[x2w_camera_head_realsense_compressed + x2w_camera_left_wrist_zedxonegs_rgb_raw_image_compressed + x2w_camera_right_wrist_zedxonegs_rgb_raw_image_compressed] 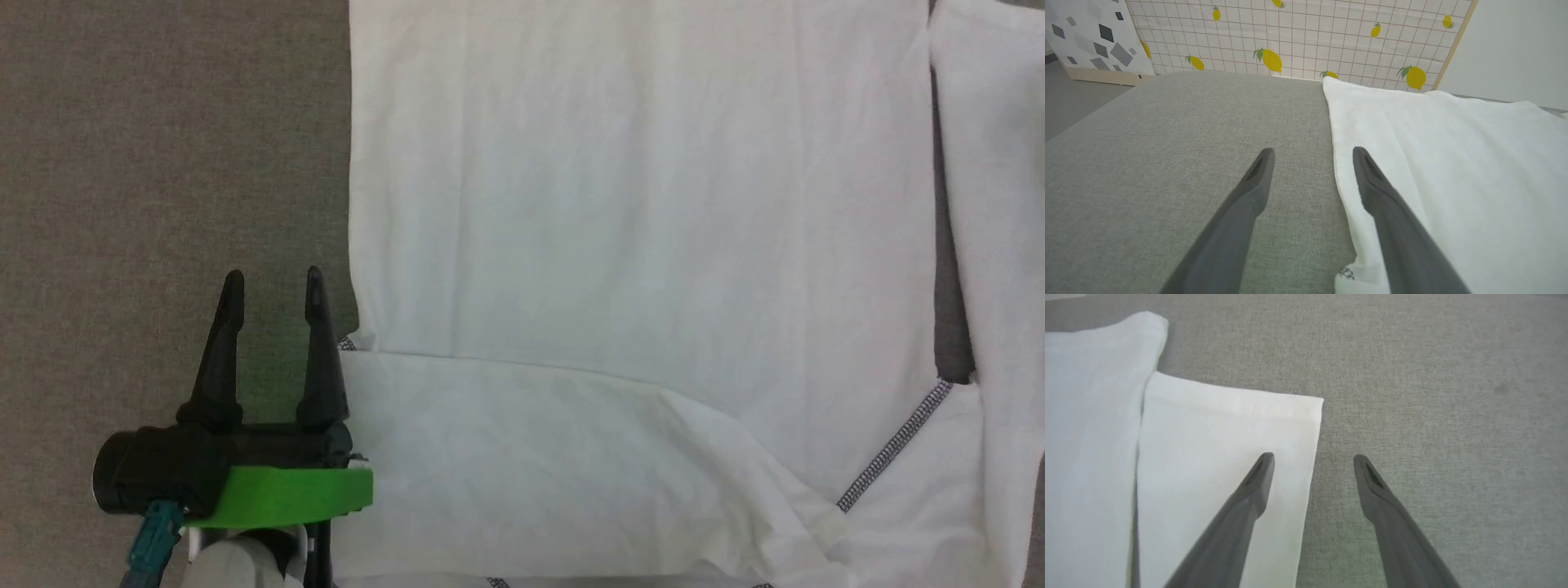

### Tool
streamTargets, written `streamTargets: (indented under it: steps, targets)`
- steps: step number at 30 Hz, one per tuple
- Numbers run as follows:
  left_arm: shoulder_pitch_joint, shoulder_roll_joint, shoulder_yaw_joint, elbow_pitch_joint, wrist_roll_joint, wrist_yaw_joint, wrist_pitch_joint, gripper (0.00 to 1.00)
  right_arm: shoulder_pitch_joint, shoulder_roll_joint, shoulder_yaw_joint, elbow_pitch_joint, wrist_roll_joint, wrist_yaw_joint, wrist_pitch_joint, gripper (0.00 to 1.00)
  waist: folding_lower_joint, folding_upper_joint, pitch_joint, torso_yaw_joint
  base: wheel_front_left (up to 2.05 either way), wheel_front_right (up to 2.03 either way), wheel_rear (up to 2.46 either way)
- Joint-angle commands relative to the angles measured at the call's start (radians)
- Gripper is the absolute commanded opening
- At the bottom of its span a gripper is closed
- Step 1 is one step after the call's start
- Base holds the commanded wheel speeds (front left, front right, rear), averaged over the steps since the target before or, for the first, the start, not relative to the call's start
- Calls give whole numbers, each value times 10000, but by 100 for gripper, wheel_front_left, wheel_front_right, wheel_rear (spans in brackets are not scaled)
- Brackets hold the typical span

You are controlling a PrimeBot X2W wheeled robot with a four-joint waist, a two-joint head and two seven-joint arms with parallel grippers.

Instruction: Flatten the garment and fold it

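Observation:
The garment (637, 204) is a white shirt spread flat over the grey surface, with one sleeve folded across its near part and dark zigzag stitching (894, 445) on a shoulder seam. My left gripper (272, 294) stands open just left of the shirt's left edge, nothing between its fingers. In the left wrist view that gripper (1312, 157) straddles the garment (1453, 171) edge, right finger over cloth, left over bare surface. My right gripper (1312, 461) is open above a sleeve end (1224, 433), left finger over the cloth, right finger over the grey surface.
The grey fabric surface (163, 163) lies bare to the left of the shirt. At its far edge stands a lemon-print tiled wall panel (1306, 36), with a white panel of grey shapes (1090, 36) beside it.

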Motion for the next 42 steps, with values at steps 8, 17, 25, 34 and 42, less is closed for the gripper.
streamTargets:
  steps: [8,17,25,34,42]
  targets:
    - [-236,-166,95,118,189,-146,-47,100,-80,261,-391,110,-212,-13,13,24,-2,0,516,441,0,0,0]
    - [-283,-190,216,294,222,-240,-47,100,-207,338,-545,55,-471,-13,-580,0,-2,0,388,244,0,0,0]
    - [-84,-152,346,545,178,-277,-47,100,145,326,-936,500,-501,-13,-1613,0,-2,0,-725,-72,0,0,0]
    - [791,8,558,589,-53,-180,66,100,1401,-281,-2281,918,-706,-13,-2214,0,-2,0,-2473,-385,0,0,0]
    - [1692,123,700,451,-256,-78,235,100,3332,-669,-4396,1026,-838,-13,-2684,0,-2,0,-3656,-483,0,0,0]
